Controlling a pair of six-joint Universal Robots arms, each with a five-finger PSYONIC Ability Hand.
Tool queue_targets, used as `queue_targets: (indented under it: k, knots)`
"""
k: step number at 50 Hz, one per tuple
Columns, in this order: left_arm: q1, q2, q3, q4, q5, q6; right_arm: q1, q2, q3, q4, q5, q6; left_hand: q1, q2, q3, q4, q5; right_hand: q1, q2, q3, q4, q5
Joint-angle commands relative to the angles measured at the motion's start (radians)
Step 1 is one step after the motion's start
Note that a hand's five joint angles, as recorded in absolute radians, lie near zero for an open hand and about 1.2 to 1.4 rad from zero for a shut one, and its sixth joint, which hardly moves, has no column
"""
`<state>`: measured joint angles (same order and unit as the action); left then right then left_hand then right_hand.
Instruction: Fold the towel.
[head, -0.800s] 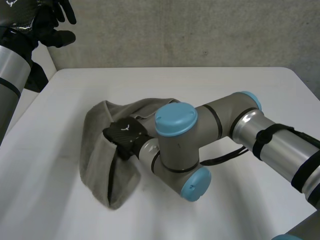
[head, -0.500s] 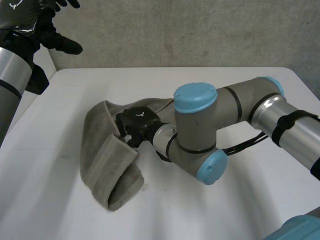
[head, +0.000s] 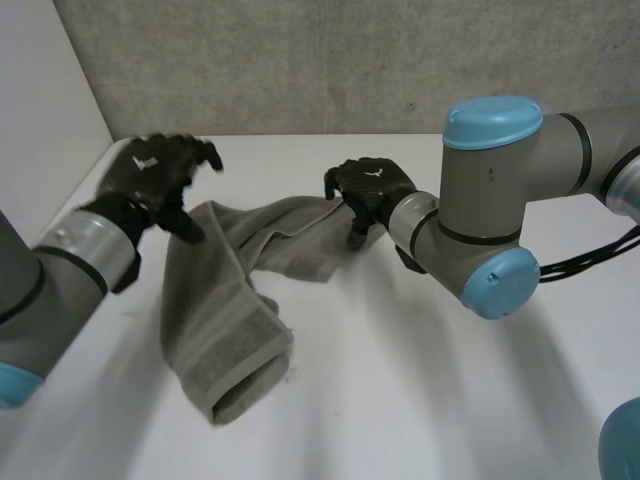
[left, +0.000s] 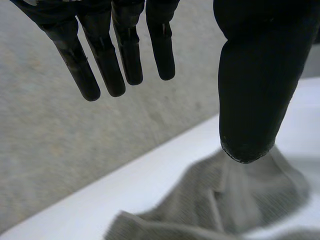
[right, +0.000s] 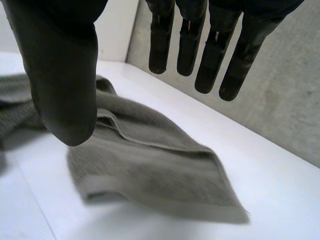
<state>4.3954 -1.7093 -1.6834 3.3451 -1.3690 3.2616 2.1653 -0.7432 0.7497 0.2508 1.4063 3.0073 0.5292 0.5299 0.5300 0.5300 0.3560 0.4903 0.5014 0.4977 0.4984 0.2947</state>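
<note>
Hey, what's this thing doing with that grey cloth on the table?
A two-armed robot is folding a grey towel on a white table. The towel lies as a rumpled, bent strip, its near end doubled over. The left hand hovers by the strip's bend, the right hand by its far end. Both hands are open, holding nothing; the fold is not yet neat.

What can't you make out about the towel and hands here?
Head view: the right hand covers the towel's far corner; contact there is unclear.
Left wrist view: the left hand's thumb blocks part of the towel; the picture's edge cuts off the rest.
Head view: the folded end's inner layers lie under its top layer.
</note>
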Motion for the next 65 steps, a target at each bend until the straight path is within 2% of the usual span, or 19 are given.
queue_targets:
  k: [1,4,7,10,13,19,24,26,30,38,43,48,61,65]
  knots:
    - [-0.031,-0.059,-0.045,0.001,0.073,0.024,-0.022,0.002,0.045,-0.015,0.028,-0.05,0.116,0.115,0.115,0.115,0.114,-0.012,-0.023,-0.019,-0.02,0.009]
    - [-0.037,-0.108,-0.052,0.002,0.116,0.029,-0.024,-0.002,0.083,-0.024,0.022,-0.056,0.165,0.165,0.165,0.165,0.164,-0.009,-0.02,-0.016,-0.017,0.012]
    - [-0.037,-0.124,-0.05,0.002,0.119,0.044,-0.024,-0.005,0.099,-0.03,0.017,-0.056,0.195,0.194,0.194,0.194,0.194,-0.009,-0.02,-0.016,-0.017,0.012]
    - [-0.037,-0.159,-0.047,-0.003,0.119,0.112,-0.024,-0.013,0.128,-0.045,0.016,-0.056,0.227,0.227,0.227,0.227,0.226,-0.009,-0.02,-0.016,-0.017,0.012]
    - [-0.045,-0.191,-0.051,-0.019,0.119,0.228,-0.024,-0.025,0.164,-0.076,0.01,-0.057,0.274,0.274,0.273,0.273,0.273,-0.009,-0.02,-0.016,-0.017,0.012]
    - [-0.048,-0.201,-0.056,-0.044,0.117,0.267,-0.024,-0.024,0.181,-0.087,0.01,-0.065,0.351,0.35,0.35,0.35,0.349,-0.009,-0.02,-0.016,-0.017,0.012]
    - [-0.05,-0.199,-0.062,-0.052,0.116,0.268,-0.024,-0.015,0.185,-0.088,0.011,-0.094,0.571,0.57,0.57,0.57,0.57,-0.009,-0.02,-0.016,-0.017,0.012]
    - [-0.054,-0.188,-0.062,-0.052,0.113,0.265,-0.024,-0.007,0.181,-0.088,0.01,-0.099,0.86,0.859,0.859,0.859,0.859,-0.009,-0.02,-0.016,-0.017,0.012]
    - [-0.071,-0.176,-0.061,-0.059,0.113,0.263,-0.024,0.015,0.168,-0.087,0.005,-0.099,0.867,0.866,0.866,0.866,0.866,-0.009,-0.02,-0.016,-0.017,0.012]
    - [-0.116,-0.015,-0.05,-0.125,0.105,0.263,-0.022,0.062,0.097,-0.071,-0.023,-0.087,0.867,0.866,0.866,0.866,0.866,-0.024,-0.035,-0.031,-0.032,-0.003]
    - [-0.103,0.158,-0.013,-0.147,0.1,0.225,-0.016,0.073,0.057,-0.03,-0.116,-0.01,0.867,0.866,0.866,0.866,0.866,-0.059,-0.07,-0.066,-0.067,-0.038]
    - [-0.1,0.252,0.04,-0.174,0.081,0.164,-0.013,0.099,-0.001,-0.001,-0.148,0.061,0.867,0.866,0.866,0.866,0.866,-0.138,-0.149,-0.145,-0.146,-0.117]
    - [-0.05,0.421,0.12,-0.277,0.077,0.124,0.001,0.255,-0.202,0.01,-0.121,0.067,0.867,0.866,0.866,0.866,0.866,-0.141,-0.152,-0.148,-0.149,-0.12]
    - [-0.025,0.456,0.12,-0.283,0.077,0.101,0.013,0.333,-0.291,0.024,-0.046,0.061,0.867,0.866,0.866,0.866,0.866,-0.094,-0.105,-0.102,-0.102,-0.073]
